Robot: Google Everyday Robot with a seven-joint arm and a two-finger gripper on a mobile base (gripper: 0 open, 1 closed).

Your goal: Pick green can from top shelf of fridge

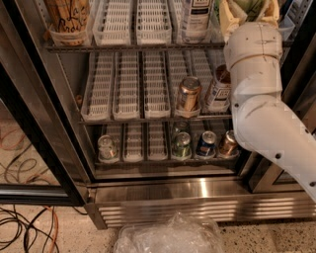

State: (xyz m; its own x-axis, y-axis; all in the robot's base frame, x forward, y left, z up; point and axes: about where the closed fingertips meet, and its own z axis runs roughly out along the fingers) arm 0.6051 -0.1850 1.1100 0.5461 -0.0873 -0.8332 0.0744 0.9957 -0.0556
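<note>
Camera view: fridge, racks stocked. Top shelf, far right end: green can, mostly cut off by the upper edge. Gripper was up at that can; whether it clamped could not be told. Rack below held a copper can.

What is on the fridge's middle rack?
A copper can and a white-labelled container beside it; the arm covers the rack further right. The gripper is up at the top shelf.
</note>
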